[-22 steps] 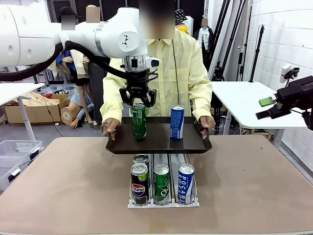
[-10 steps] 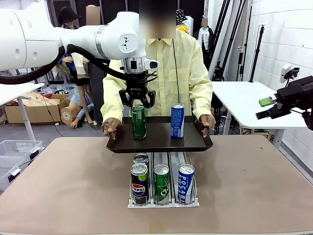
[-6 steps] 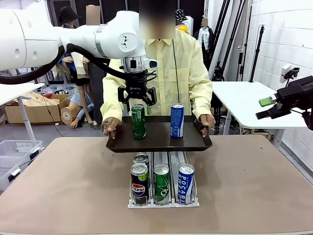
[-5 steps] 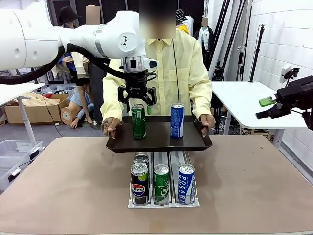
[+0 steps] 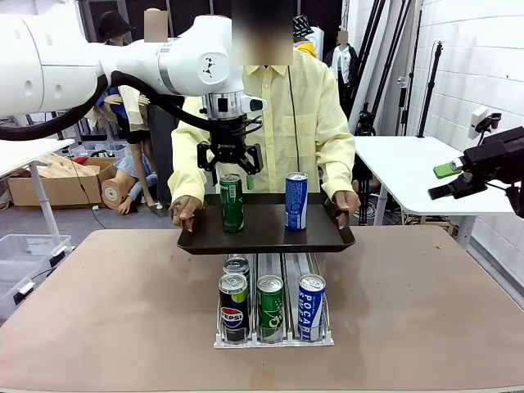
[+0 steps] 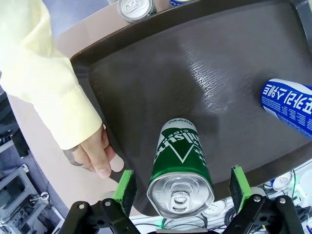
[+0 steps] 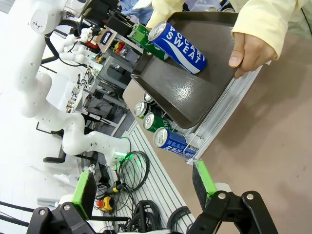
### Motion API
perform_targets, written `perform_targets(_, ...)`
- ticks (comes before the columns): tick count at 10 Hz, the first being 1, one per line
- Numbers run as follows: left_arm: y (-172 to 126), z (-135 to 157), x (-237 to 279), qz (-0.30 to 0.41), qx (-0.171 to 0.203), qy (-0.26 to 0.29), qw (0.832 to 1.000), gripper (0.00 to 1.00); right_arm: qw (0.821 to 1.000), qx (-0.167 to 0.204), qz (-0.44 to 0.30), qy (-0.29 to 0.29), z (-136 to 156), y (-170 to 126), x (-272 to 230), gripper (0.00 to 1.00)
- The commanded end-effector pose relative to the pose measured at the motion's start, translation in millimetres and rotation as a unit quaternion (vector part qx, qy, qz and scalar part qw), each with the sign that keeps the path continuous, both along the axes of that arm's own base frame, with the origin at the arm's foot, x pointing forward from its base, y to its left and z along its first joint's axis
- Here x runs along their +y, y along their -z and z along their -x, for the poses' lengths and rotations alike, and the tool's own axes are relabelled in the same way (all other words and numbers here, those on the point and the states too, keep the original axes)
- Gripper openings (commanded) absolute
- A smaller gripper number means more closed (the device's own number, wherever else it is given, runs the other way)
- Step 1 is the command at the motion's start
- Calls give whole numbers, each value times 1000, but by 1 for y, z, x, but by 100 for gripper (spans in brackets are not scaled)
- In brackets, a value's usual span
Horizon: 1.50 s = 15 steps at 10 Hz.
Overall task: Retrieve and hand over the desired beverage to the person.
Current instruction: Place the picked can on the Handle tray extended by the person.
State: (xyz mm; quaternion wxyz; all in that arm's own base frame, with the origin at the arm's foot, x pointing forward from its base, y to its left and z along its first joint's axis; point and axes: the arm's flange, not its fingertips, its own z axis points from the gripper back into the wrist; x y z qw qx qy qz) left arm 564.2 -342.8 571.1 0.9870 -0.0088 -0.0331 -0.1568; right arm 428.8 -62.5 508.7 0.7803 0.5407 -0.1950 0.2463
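The left arm reaches across from the left side, wrist turned straight down, and its left pincer [image 5: 229, 164] hangs with jaws spread wide, the top of a green can between the green pads. Off at the right edge, the right pincer [image 5: 446, 182] points toward the middle, jaws apart and empty. The person's hands [image 5: 186, 212] are both held forward at waist height.

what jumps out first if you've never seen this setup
The person across the table holds out a dark tray carrying a green can and a blue can. The left hand hovers open around the top of the green can. Below the tray, a can rack sits on the table.
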Motion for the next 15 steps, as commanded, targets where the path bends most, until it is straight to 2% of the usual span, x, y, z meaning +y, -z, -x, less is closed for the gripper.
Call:
perform_targets(1,-22,-2,1,11,2,5,1000,100,1000,-2,-2,2,-1,-1,1,100)
perform_targets(4,-37,1,4,2,-12,6,1000,100,1000,-2,-2,2,-1,-1,1,100)
perform_targets(7,-39,2,5,6,-19,31,999,100,1000,-2,-2,2,-1,-1,1,100)
perform_targets(8,-35,4,4,8,-18,6,1000,100,1000,-2,-2,2,-1,-1,1,100)
perform_targets(15,-35,4,4,8,-18,6,1000,100,1000,-2,-2,2,-1,-1,1,100)
